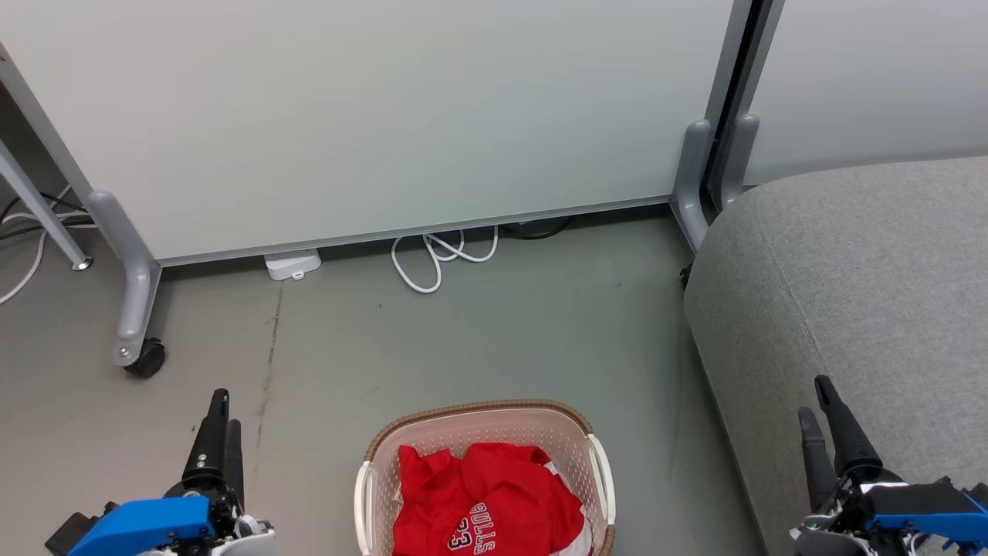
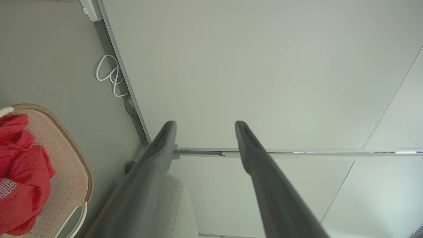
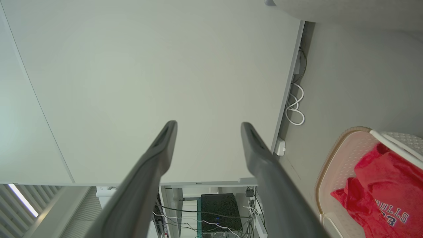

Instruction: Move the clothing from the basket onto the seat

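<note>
On the grey floor point(image 1: 494, 347), the clothing point(image 1: 486, 494) lies in the basket point(image 1: 478, 411) near the seat point(image 1: 864, 270), with left gripper point(image 2: 205, 123) and right gripper point(image 3: 209, 125) fingers apart and empty, so the first pick requires reaching down into the basket.

basket point(image 1: 478, 411): near half is running off the head view's bottom edge
clothing point(image 1: 486, 494): lower folds are getting cut off there
seat point(image 1: 849, 270): is extending past the right edge

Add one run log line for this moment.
clothing: red pile in basket | seat: right of basket | left gripper: open, empty | right gripper: open, empty | step: pick not yet begun
</note>
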Tool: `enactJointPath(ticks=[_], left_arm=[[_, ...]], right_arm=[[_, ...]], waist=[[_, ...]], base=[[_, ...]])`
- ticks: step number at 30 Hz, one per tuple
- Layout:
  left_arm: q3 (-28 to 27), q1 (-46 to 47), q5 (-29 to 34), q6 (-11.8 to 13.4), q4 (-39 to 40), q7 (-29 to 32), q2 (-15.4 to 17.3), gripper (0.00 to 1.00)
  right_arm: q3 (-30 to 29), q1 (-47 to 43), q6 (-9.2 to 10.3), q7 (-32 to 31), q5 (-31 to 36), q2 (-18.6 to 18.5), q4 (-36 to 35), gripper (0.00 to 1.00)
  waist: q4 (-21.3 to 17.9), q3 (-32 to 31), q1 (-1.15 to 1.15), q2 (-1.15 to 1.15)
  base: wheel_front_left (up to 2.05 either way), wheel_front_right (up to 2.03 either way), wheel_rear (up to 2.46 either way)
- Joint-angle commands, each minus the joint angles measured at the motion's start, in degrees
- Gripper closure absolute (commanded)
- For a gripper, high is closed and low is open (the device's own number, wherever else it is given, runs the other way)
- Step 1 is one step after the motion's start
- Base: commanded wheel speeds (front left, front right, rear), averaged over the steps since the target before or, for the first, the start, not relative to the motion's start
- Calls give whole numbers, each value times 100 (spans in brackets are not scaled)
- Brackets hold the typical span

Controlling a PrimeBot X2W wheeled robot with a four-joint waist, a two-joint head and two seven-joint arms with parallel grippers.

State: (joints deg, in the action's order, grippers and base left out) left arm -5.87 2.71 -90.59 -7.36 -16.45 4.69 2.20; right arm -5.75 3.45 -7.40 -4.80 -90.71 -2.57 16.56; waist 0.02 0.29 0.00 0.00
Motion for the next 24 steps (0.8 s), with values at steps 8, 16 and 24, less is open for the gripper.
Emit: enactJointPath(ticks=[8, 16, 24], left_arm=[[50, 212, 817, -4, 256, -264, 41, 0], [128, 222, 1759, 6, 404, -462, 47, 0], [360, 217, 2977, 127, 582, -645, 52, 0]], right_arm=[[121, 114, -7, 269, 708, -21, -236, 0], [269, 125, -7, 468, 1650, -24, -367, 0], [371, 112, -8, 650, 2528, -26, -485, 0]], waist=[[8, 19, 0, 0], [10, 36, 0, 0], [15, 52, 0, 0]], base=[[0, 0, 0], [0, 0, 0], [0, 0, 0]])
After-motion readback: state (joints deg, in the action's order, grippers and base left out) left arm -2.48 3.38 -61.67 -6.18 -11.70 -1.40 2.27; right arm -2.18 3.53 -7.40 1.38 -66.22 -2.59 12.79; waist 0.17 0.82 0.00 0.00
